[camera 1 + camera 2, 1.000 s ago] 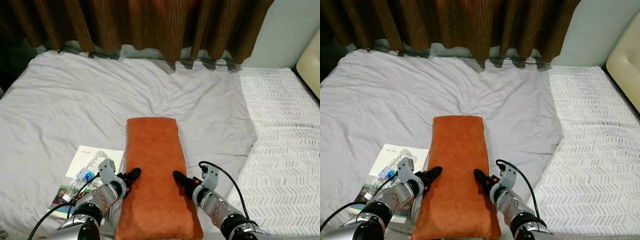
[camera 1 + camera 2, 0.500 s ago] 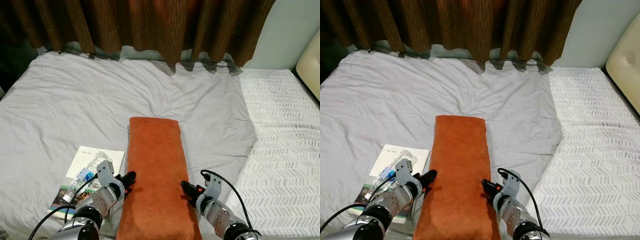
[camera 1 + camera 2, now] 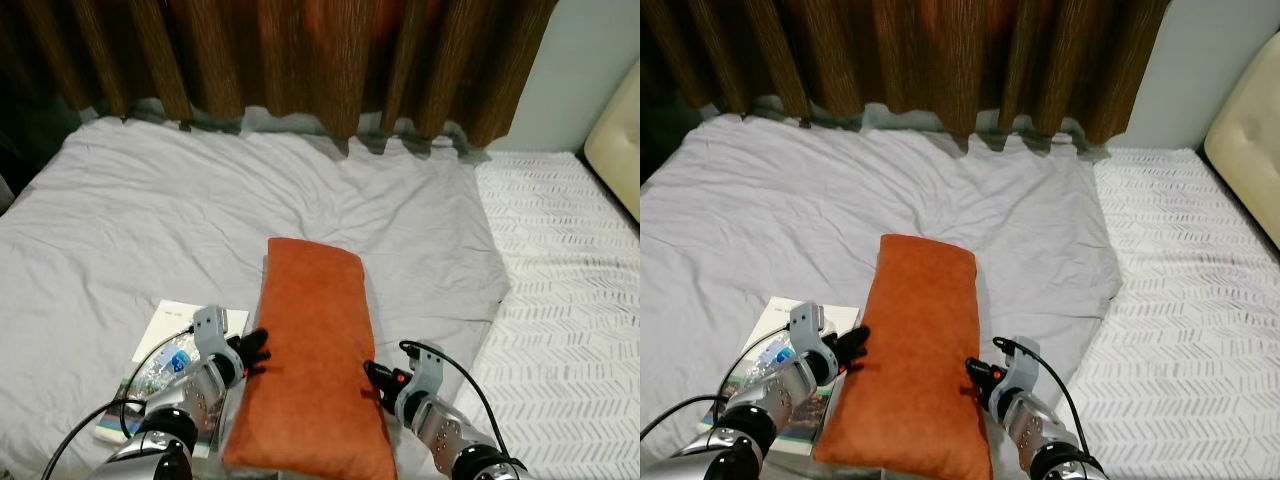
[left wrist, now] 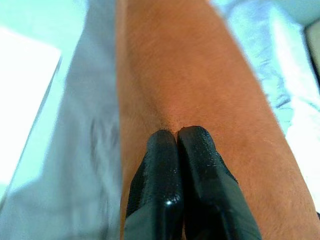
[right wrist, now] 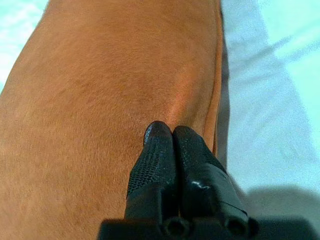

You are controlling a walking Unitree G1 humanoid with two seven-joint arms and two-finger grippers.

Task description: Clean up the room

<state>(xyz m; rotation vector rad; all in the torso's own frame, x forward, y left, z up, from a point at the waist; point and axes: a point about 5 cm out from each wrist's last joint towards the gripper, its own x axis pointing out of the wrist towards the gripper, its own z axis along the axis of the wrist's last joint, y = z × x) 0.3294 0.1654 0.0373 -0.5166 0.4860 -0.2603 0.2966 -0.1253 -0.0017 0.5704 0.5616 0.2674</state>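
Brown curtains hang behind a grey sheet, where an orange cushion sits squeezed between the left gripper and right gripper. Each has its fingers pressed together, tips dug into a long side. Even pressure should stop it slipping.

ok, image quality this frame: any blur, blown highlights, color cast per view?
Eye views: sharp, evenly lit; curtain top dark, orange pillow crisp. Left wrist view: sheet and paper blown out, cyan cast, soft focus; left gripper shut. Right wrist view: right gripper sharp, shut, throwing a shadow on the cyan-tinted sheet.
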